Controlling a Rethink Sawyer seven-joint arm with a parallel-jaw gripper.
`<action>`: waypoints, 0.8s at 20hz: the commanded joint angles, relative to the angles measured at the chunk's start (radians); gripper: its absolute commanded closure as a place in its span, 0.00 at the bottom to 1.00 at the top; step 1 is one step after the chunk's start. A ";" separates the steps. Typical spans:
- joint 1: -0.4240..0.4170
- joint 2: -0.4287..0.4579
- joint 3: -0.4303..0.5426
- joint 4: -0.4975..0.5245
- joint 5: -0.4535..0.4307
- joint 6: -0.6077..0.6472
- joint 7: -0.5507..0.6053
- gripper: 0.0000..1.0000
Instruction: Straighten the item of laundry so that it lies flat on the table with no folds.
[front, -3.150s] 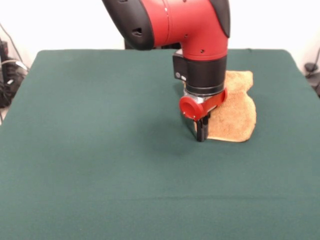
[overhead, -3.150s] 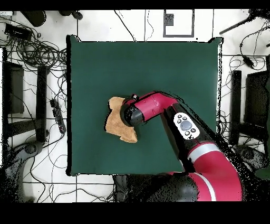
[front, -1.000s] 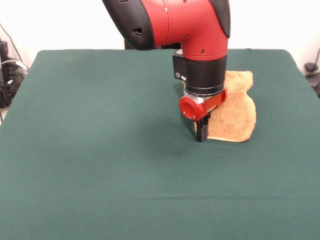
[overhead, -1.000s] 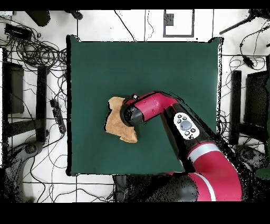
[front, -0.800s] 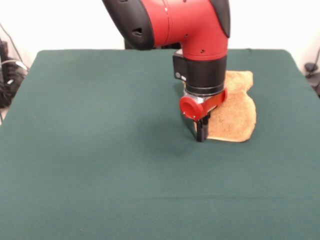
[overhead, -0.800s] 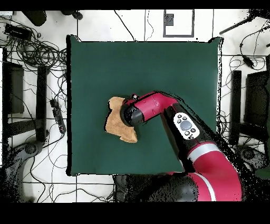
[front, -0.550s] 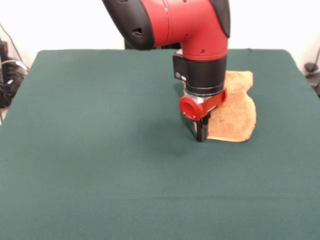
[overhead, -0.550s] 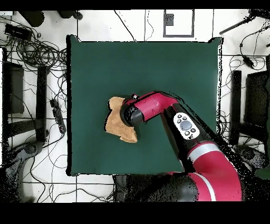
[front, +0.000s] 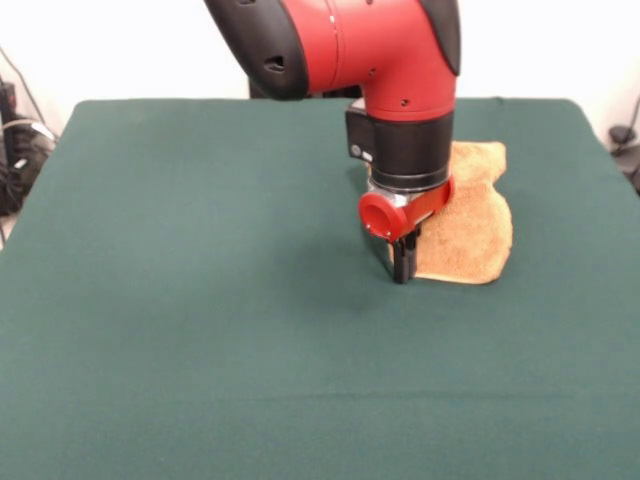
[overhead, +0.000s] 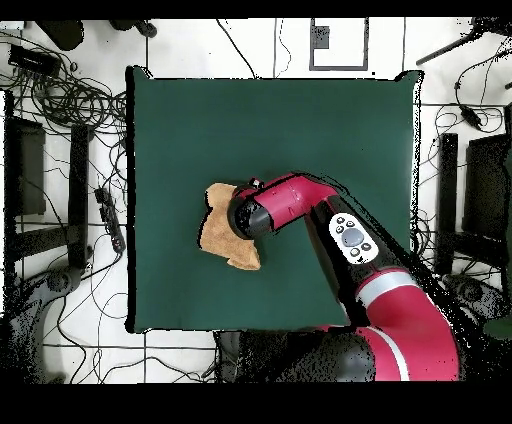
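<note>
The item of laundry (front: 470, 225), a golden-orange terry towel, lies bunched in an uneven shape on the right half of the dark green table (front: 200, 250). My gripper (front: 402, 262) points straight down at the towel's near-left corner, its black fingers pressed together on the cloth edge at table level. In the overhead view the towel (overhead: 220, 238) lies left of the table's (overhead: 300, 130) centre. There the arm's wrist (overhead: 250, 217) covers the towel's right side and hides the gripper.
Cables and dark equipment (overhead: 60, 150) lie on the floor beside the table's left edge in the overhead view. The red arm (overhead: 340, 235) crosses the table's lower right part.
</note>
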 joint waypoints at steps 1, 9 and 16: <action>0.024 0.249 -0.057 -0.101 -0.114 -0.074 -0.008 1.00; 0.024 0.252 -0.056 -0.103 -0.115 -0.077 -0.008 1.00; 0.022 0.257 -0.055 -0.105 -0.116 -0.080 -0.010 1.00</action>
